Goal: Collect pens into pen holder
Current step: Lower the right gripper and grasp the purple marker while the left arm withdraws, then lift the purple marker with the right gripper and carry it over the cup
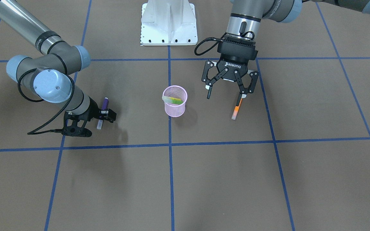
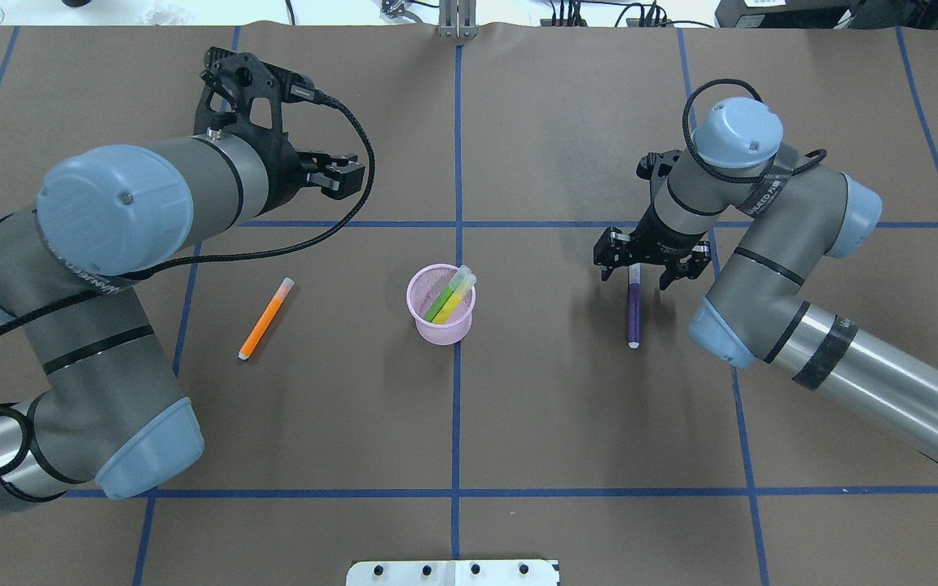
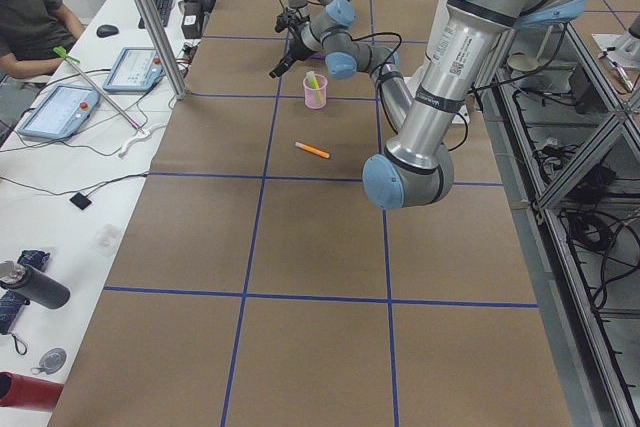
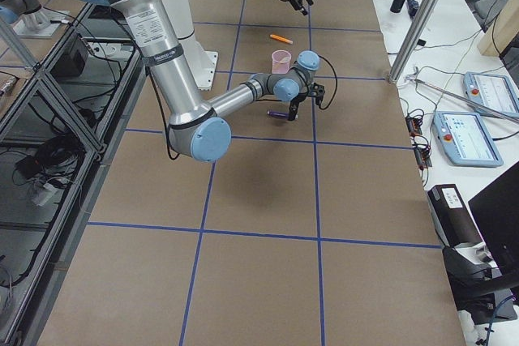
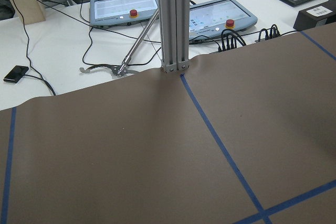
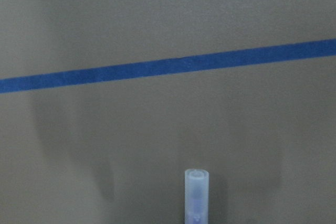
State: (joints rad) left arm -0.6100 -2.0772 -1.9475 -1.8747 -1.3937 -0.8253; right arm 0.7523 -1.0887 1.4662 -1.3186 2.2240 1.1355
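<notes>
Two seemingly light, slick pens: right gripper point(image 1: 107, 113) is about to pinch the slim purple pen point(image 1: 105, 103); left gripper point(image 1: 226, 93) gapes empty. Take the slim orange pen point(image 1: 237, 109) likewise

Pens point(image 2: 262, 318): four. Pen holder point(image 2: 440, 322): one. Arms point(image 2: 111, 213): two.

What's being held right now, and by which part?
Nothing yet: the right gripper is still open, about to grip the purple pen; the left gripper is open and empty.

Wire-mesh pen holder point(image 2: 440, 317); matt brown paper table point(image 2: 558, 391).
</notes>
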